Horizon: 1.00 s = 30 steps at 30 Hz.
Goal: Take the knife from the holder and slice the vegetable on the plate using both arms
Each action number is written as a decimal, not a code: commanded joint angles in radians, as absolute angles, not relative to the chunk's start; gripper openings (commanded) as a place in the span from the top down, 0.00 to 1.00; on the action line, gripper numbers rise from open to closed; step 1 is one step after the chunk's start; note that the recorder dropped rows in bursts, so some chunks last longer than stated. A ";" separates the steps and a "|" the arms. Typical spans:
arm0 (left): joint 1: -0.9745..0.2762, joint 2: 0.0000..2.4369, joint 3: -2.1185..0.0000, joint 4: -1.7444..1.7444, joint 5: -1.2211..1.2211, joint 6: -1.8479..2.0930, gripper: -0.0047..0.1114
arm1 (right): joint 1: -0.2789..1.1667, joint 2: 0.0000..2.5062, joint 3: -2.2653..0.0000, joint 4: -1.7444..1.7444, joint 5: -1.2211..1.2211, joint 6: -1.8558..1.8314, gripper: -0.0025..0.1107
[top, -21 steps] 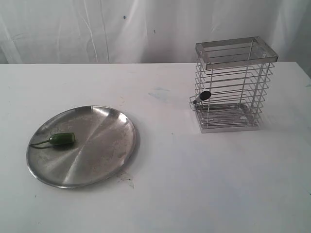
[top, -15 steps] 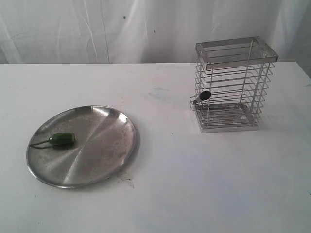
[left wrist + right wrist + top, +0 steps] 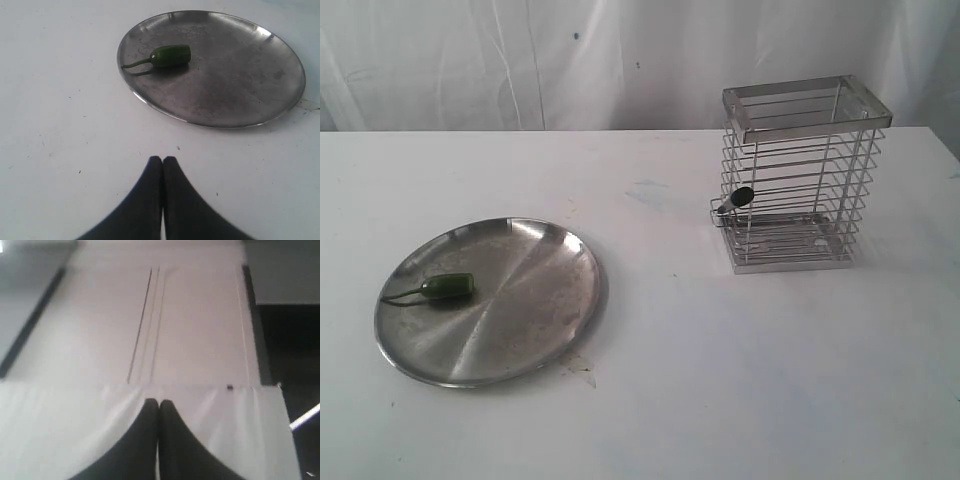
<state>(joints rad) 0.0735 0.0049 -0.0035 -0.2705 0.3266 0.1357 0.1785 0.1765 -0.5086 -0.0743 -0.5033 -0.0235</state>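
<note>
no movement of the objects since earlier, no readable writing; left gripper [image 3: 162, 161] and right gripper [image 3: 159, 403] closed, empty

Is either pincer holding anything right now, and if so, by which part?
Nothing is held. The left pincer and right pincer are both shut on nothing. The knife sits in the holder; the pepper lies on the plate.

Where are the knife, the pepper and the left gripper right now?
knife [image 3: 737, 199]: exterior view, on the black handle poking out through the holder's side bars.
pepper [image 3: 170, 54]: left wrist view, on its green body, lying on the plate.
left gripper [image 3: 162, 161]: left wrist view, at the closed fingertips.
</note>
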 commanded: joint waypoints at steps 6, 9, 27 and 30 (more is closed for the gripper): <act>0.069 0.000 0.000 -0.278 0.330 0.134 0.96 | 0.169 0.558 -0.536 -0.082 0.067 -0.491 0.98; 0.069 0.000 0.000 -0.278 0.330 0.134 0.96 | 0.169 0.685 -0.536 -0.082 0.161 -0.426 0.98; 0.069 0.000 0.000 -0.278 0.330 0.134 0.96 | 0.169 1.386 -0.918 0.410 1.007 -0.391 0.98; 0.069 0.000 0.000 -0.278 0.330 0.134 0.96 | 0.169 1.456 -0.978 0.563 1.090 -0.492 0.98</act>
